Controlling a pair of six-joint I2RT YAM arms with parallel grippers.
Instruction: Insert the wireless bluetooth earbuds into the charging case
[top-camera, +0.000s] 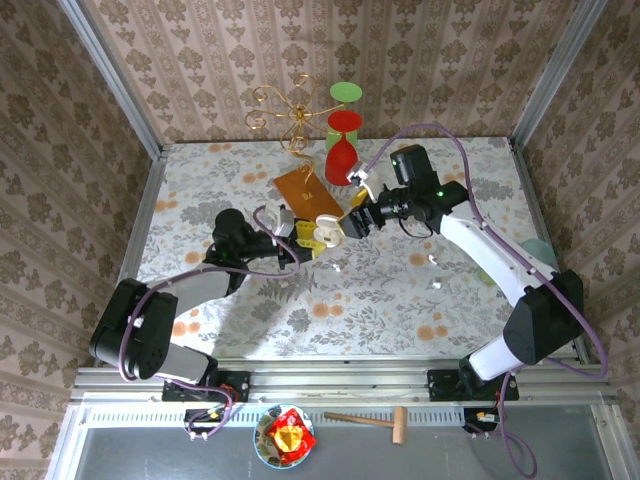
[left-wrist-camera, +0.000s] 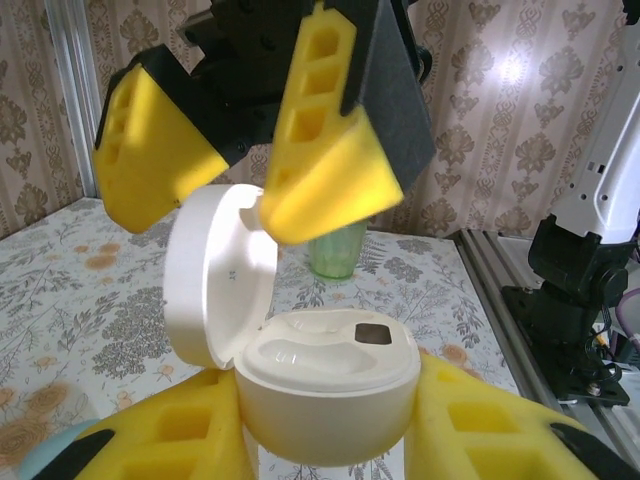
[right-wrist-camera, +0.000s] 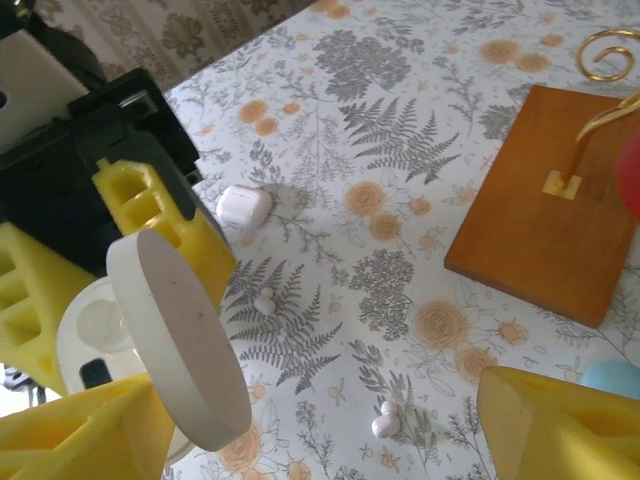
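My left gripper (left-wrist-camera: 330, 445) is shut on the cream round charging case (left-wrist-camera: 330, 385), one yellow finger on each side of its body. The hinged lid (left-wrist-camera: 215, 275) stands open to the left, above the moulded wells. My right gripper (right-wrist-camera: 320, 440) is open and straddles the lid (right-wrist-camera: 180, 340), which stands close to its left finger (right-wrist-camera: 80, 430). Two white earbuds (right-wrist-camera: 264, 300) (right-wrist-camera: 385, 425) lie on the floral cloth beneath it. In the top view the two grippers meet at mid-table, the left gripper (top-camera: 303, 241) holding the case (top-camera: 325, 237) and the right gripper (top-camera: 347, 224) just beyond it.
A second small white case (right-wrist-camera: 244, 205) lies on the cloth by the left arm. A wooden base with a gold wire stand (top-camera: 305, 190), a red goblet (top-camera: 343, 150) and a green cup (top-camera: 347, 93) stand at the back. A pale green cup (left-wrist-camera: 340, 250) stands at the right edge.
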